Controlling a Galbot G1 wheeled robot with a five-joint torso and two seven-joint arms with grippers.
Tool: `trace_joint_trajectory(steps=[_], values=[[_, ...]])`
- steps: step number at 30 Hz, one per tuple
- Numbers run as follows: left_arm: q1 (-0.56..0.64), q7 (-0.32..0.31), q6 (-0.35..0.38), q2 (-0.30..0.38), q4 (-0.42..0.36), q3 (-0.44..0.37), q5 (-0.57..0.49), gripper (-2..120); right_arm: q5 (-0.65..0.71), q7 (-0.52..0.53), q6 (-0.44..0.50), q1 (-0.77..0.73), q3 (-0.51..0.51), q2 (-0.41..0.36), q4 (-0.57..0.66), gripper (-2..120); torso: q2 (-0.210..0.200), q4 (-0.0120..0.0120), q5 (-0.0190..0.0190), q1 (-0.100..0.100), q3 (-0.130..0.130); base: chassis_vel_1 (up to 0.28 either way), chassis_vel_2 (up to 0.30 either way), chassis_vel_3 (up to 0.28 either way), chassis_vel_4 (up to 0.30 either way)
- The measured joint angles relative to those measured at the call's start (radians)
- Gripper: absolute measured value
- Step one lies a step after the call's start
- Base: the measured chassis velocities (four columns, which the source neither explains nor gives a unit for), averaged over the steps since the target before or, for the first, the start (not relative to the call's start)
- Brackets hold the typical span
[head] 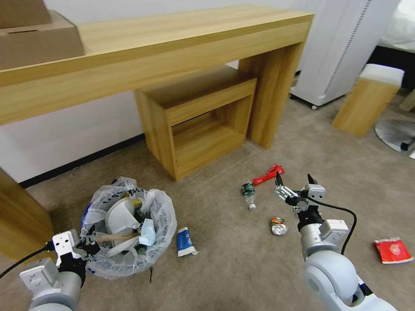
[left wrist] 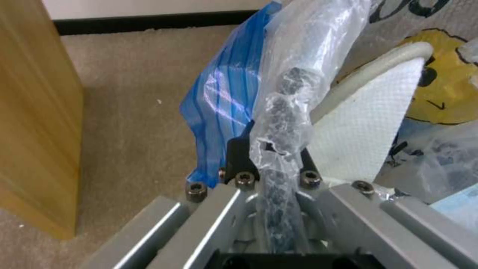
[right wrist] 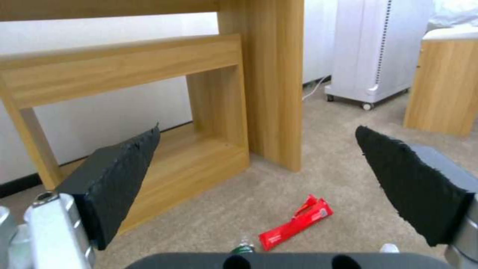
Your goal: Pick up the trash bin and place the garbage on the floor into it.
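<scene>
The trash bin point(head: 161, 235), round and lined with a crinkly translucent bag, stands on the beige floor point(head: 242, 268) at lower left, stuffed with white papers and a slipper point(left wrist: 368, 127). My left gripper point(head: 88, 247) is shut on its bag-covered rim point(left wrist: 279, 112), one finger on each side of it. My right gripper point(head: 295, 180) hangs open above the carpet. Just beyond it lies a long red packet point(head: 269, 174) point(right wrist: 296, 224), with a green bottle point(head: 248, 192) to its left and a crushed can point(head: 279, 226) below it. Near the bin lies a blue-white wrapper point(head: 186, 242). A red-white packet point(head: 393, 250) is at far right.
A long wooden desk point(head: 173, 47) with a low shelf unit point(head: 203, 125) under it runs along the wall behind the litter. A desk leg point(head: 21, 220) stands close to the bin's left. A white wheeled unit point(head: 337, 52) and a wooden stool point(head: 367, 103) are at back right.
</scene>
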Motion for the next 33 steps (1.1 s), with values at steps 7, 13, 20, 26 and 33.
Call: trace_joint_trajectory(steps=[7, 13, 20, 26, 33], values=[[-0.003, -0.011, 0.0, 0.002, 0.004, -0.009, -0.013, 0, 0.011, -0.007, 0.02, 0.016, -0.019, 0.005, -0.015, 100, 0.0, -0.0001, 0.0, 0.0, 0.0, 0.0, 0.0, 0.0, 0.0], [-0.007, -0.015, 0.0, 0.003, 0.008, -0.014, -0.021, 0, 0.009, -0.012, 0.038, 0.031, -0.04, 0.013, -0.032, 100, 0.0, -0.0001, 0.0, 0.0, 0.0, 0.0, 0.0, 0.0, 0.0], [-0.017, -0.027, 0.002, 0.009, 0.013, -0.02, -0.038, 0, -0.011, -0.015, 0.062, 0.042, -0.063, 0.028, -0.055, 100, 0.0, -0.0002, 0.0, 0.0, 0.0, 0.0, 0.0, 0.0, 0.0], [-0.023, -0.04, 0.027, 0.018, 0.019, -0.03, -0.06, 0, -0.015, -0.021, 0.068, 0.045, -0.066, 0.024, -0.06, 100, 0.0, -0.0002, -0.0001, 0.0, 0.0, 0.0, 0.0, 0.0, 0.0], [-0.025, -0.043, 0.03, 0.026, 0.025, -0.031, -0.067, 0, -0.014, -0.022, 0.065, 0.04, -0.061, 0.024, -0.061, 100, 0.0, -0.0002, 0.0, 0.0, 0.0, 0.0, 0.0, 0.0, 0.0]])
